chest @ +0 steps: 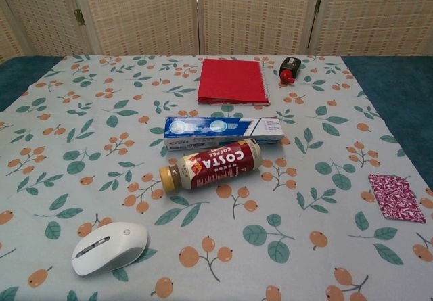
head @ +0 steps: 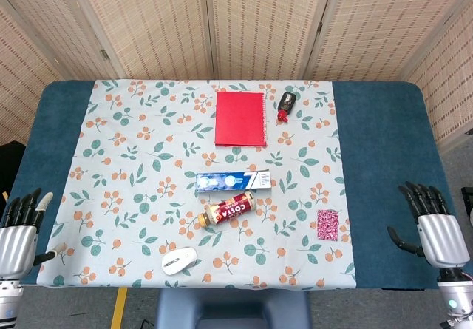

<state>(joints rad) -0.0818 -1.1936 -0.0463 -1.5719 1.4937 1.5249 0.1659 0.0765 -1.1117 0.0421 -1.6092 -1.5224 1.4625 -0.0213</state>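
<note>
Beside table (head: 380, 133), empty hands, fingers (head: 420, 196) apart.

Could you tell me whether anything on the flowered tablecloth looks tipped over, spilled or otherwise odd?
Only the brown Costa coffee bottle stands out: it lies on its side, slanted, just in front of the blue-and-white toothpaste box. Its cap looks on, and no spill shows. Nothing looks damaged. Both hands, left hand and right hand, hold nothing.

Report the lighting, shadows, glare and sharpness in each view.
Head view: even, soft light; the red notebook and bottle are sharp with faint shadows; no glare; left hand and right hand are crisp at the bottom corners. Chest view: equally diffuse; the white mouse shows a mild sheen; the bottle label is readable.
</note>
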